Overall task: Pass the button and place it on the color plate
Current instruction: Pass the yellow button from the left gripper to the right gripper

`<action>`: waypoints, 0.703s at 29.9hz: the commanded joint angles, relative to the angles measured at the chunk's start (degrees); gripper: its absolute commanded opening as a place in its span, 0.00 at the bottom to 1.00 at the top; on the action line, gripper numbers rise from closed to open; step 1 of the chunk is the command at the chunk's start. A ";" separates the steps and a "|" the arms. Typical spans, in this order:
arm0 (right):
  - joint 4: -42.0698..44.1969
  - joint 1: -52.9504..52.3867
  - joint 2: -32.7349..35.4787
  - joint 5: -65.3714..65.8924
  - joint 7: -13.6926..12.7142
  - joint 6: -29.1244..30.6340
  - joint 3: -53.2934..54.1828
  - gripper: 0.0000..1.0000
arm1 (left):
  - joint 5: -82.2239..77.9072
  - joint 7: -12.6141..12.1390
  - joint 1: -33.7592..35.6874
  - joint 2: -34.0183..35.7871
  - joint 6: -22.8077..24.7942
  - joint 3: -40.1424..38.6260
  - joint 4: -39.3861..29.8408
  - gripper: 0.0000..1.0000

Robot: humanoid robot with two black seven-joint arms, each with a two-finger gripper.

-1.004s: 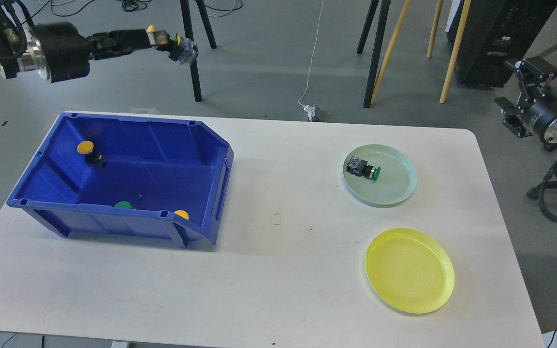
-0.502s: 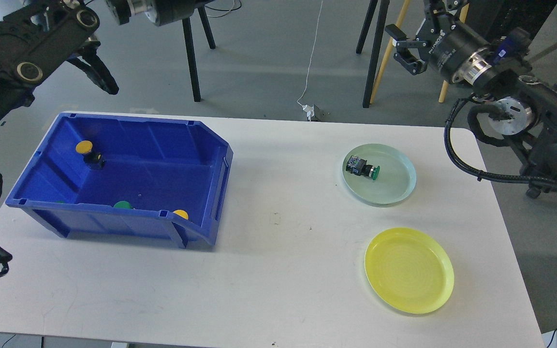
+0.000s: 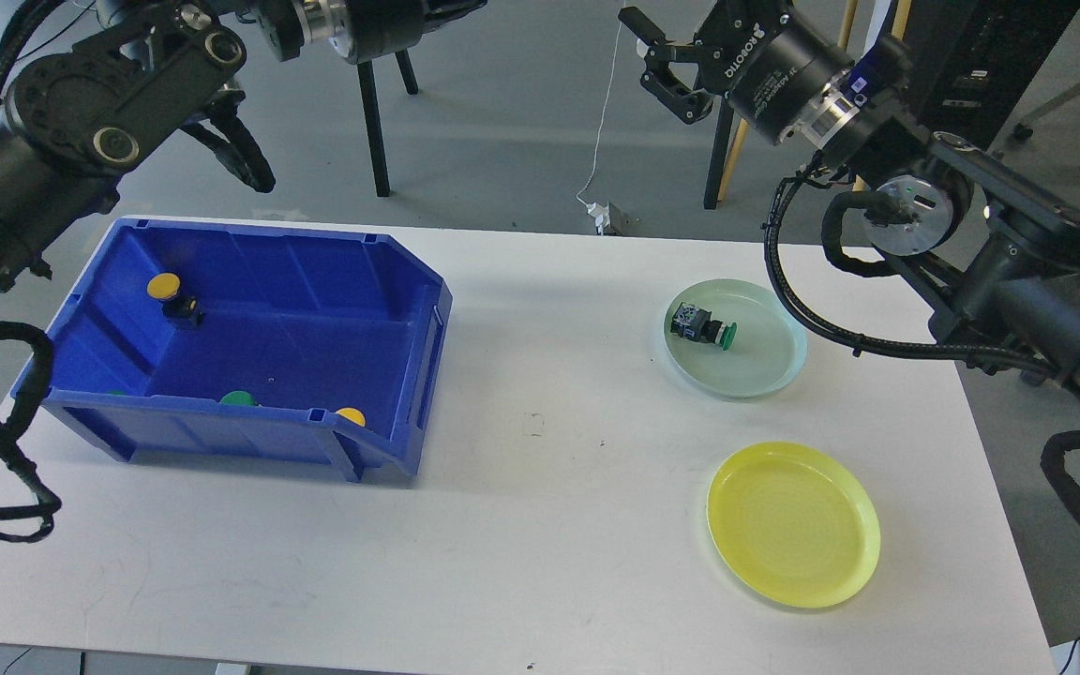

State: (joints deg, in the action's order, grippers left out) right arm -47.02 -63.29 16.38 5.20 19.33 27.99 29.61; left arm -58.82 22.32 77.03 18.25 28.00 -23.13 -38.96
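- White rectangular tabletop [image 3: 540,525] carried a blue plastic bin [image 3: 240,347] on the left and two round plates on the right.
- Pale green round plate [image 3: 765,370] sat farther from the head camera; yellow round plate [image 3: 793,523] sat nearer, bare of any button, apart from the green one.
- Green-capped push button with a black body [image 3: 704,328] lay on its side in the left part of the pale green plate. Long axis ran roughly left to right with a slight tilt: green cap pointed right and slightly toward the camera, the grey-blue terminal block pointed left.
- Inside the bin: a yellow-capped button on a black body [image 3: 172,295] near the far left corner, cap up-left. A green cap [image 3: 240,397] and a second yellow cap [image 3: 350,415] showed just above the near wall; their bodies were hidden.
- Right gripper [image 3: 662,61] hung high above the floor behind the tabletop; its fingers [image 3: 638,23] stood apart, nothing between them. White lettering on its black cylindrical body read "ROBOTIQ".
- Left gripper ran out of frame at the top edge; state of its fingers was not visible.
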 commanded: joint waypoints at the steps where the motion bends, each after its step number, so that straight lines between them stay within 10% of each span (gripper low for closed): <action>1: -0.18 -0.08 -1.44 0.07 0.00 0.01 0.01 0.91 | 0.02 0.00 0.23 -0.06 0.00 -0.24 0.03 0.39; 17: -0.09 -0.34 -2.76 0.16 0.27 0.01 0.01 0.74 | -0.06 0.00 1.20 -1.73 0.00 -0.16 -0.06 0.39; 21: -0.09 -0.34 -2.85 0.16 0.44 0.01 0.62 0.53 | -0.15 0.00 1.20 -1.90 0.00 -0.07 -0.06 0.39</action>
State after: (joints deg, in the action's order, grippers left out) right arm -47.14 -63.60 13.58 5.36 19.66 28.00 29.63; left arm -58.91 22.33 78.24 16.45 28.00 -23.27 -39.03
